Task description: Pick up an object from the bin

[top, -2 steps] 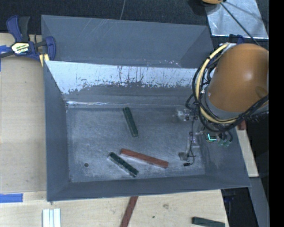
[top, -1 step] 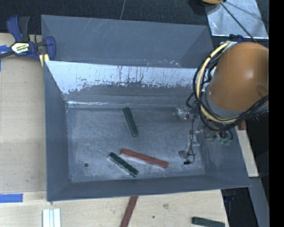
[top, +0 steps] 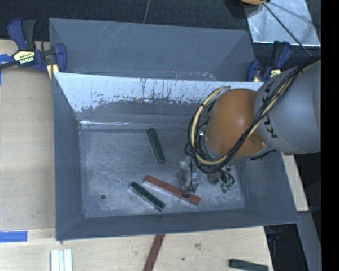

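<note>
Pincer (top: 188, 180) hangs over right end of reddish-brown stick (top: 168, 188).

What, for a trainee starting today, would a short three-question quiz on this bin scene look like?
1. True or false: the reddish-brown stick lies against the back wall of the bin.
2. How many long thin things lie on the floor? A two, B three, C five.
3. Fill in: the tool is above the stick's ___ end.
Key: 1 false, it lies near the front; 2 B, that stick, a central dark green bar and a front-left dark bar; 3 right.
</note>
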You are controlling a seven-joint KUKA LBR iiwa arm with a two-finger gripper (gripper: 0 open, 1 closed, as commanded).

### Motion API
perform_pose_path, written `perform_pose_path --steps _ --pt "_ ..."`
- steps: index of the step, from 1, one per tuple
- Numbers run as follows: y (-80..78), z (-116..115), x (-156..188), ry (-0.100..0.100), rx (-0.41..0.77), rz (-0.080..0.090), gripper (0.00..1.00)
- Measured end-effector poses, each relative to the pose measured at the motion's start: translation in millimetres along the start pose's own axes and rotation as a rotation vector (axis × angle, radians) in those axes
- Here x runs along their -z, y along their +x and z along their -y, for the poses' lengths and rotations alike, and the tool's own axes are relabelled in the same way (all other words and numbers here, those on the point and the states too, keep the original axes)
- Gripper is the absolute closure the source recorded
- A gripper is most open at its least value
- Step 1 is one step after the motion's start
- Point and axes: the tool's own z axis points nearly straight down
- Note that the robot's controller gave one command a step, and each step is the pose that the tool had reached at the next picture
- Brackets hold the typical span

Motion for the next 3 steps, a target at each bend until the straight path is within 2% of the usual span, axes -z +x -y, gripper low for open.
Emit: perform_pose_path --steps 1,3 --pt "-0.9 0.2 0.8 0.001 0.001 0.003 0.00" --pt "-0.9 -0.4 0.8 0.001 0.003 0.002 0.00"
